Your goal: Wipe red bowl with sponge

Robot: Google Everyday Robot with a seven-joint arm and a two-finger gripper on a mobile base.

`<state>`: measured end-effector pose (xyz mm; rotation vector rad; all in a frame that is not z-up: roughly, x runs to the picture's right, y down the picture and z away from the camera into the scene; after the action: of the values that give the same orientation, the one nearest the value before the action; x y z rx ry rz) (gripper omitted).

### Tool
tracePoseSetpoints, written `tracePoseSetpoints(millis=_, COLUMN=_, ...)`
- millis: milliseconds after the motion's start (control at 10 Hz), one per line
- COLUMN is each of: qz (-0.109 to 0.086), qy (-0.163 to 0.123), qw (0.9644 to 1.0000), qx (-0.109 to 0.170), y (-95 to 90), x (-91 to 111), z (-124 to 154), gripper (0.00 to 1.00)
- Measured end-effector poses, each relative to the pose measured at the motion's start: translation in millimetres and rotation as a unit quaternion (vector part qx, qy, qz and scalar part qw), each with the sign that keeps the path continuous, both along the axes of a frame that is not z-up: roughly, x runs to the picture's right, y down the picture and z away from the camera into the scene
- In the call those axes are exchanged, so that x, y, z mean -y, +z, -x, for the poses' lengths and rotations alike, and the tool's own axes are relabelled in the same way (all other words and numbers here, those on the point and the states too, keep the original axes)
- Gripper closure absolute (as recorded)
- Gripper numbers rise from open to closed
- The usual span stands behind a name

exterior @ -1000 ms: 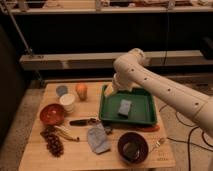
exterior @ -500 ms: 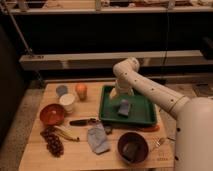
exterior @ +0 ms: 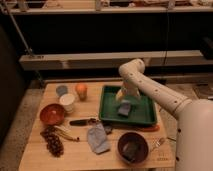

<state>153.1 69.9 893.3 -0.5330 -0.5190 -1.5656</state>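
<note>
The red bowl point(exterior: 52, 113) stands at the left of the wooden table point(exterior: 35, 150). A blue-grey sponge point(exterior: 124, 108) lies in the green tray point(exterior: 111, 114) at the middle right. My white arm reaches down from the right, and my gripper point(exterior: 123, 98) is low over the tray, right at the sponge's far edge. The gripper is far to the right of the red bowl.
Near the red bowl are a white cup point(exterior: 67, 102), a grey cup point(exterior: 61, 90), an orange point(exterior: 81, 90), grapes point(exterior: 52, 142), a banana point(exterior: 69, 134) and a knife point(exterior: 82, 121). A grey cloth point(exterior: 97, 138) and a dark bowl point(exterior: 132, 146) sit at the front.
My arm has swung in and lowered, bringing the gripper down over the green tray to the sponge's far edge. The sponge and the red bowl have not moved.
</note>
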Motion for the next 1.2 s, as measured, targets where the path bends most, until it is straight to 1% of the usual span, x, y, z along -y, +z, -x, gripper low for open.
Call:
tracePoseSetpoints(millis=200, qz=0.017, qy=0.018, qw=0.9997, qx=0.001, y=-0.6, x=-18.9, z=4.4, gripper=0.20)
tracePoseSetpoints(millis=300, qz=0.022, qy=0.024, qw=0.9995, qx=0.000, y=-0.8, x=-24.4, z=2.3, gripper=0.20)
tracePoseSetpoints(millis=900, qz=0.044, qy=0.027, qw=0.9986, qx=0.013, y=3.8, x=-48.1, z=19.2, gripper=0.20)
tracePoseSetpoints(millis=1000, qz=0.047, qy=0.025, qw=0.9985, qx=0.015, y=6.0, x=-51.3, z=23.7, gripper=0.22)
tracePoseSetpoints(millis=1200, qz=0.051, qy=0.023, qw=0.9983, qx=0.018, y=9.2, x=-55.0, z=28.4, gripper=0.37)
